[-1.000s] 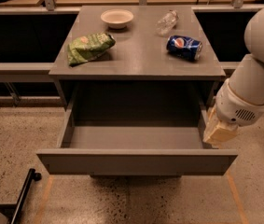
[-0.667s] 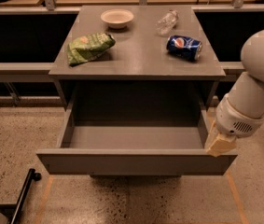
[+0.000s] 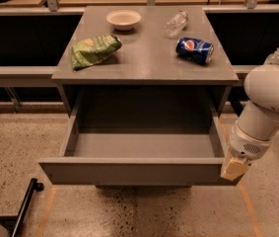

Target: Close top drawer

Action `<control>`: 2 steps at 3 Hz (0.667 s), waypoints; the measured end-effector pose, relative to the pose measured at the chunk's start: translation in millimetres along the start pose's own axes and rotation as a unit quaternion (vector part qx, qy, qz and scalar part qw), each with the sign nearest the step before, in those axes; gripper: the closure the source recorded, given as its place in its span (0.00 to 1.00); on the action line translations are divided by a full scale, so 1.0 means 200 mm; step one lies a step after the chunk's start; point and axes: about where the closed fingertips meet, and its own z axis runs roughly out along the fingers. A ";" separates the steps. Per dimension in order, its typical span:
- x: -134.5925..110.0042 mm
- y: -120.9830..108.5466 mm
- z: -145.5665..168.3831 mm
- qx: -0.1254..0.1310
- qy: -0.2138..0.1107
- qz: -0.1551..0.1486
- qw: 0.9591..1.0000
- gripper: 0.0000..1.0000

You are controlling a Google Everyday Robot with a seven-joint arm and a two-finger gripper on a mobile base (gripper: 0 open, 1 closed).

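The top drawer (image 3: 139,171) is a wide grey box pulled far out of the grey cabinet (image 3: 146,68), and its inside is empty. Its plain front panel faces me at the bottom. My gripper (image 3: 235,169) hangs from the white arm (image 3: 267,102) at the drawer's front right corner, level with the front panel's right end. Its white housing and cream-coloured tip show.
On the cabinet top lie a green chip bag (image 3: 94,50), a white bowl (image 3: 123,19), a clear plastic bottle (image 3: 176,23) and a blue soda can (image 3: 194,50). A black leg (image 3: 23,206) lies on the speckled floor at the lower left. Dark shelving runs behind.
The white arm and gripper have moved down and toward me along the drawer's right side, from beside its wall to its front corner. The drawer has not moved.
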 end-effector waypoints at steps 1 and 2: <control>0.06 -0.12 0.17 -0.022 0.008 0.012 1.000 1.00; 0.06 -0.11 0.13 -0.022 0.008 0.012 1.000 1.00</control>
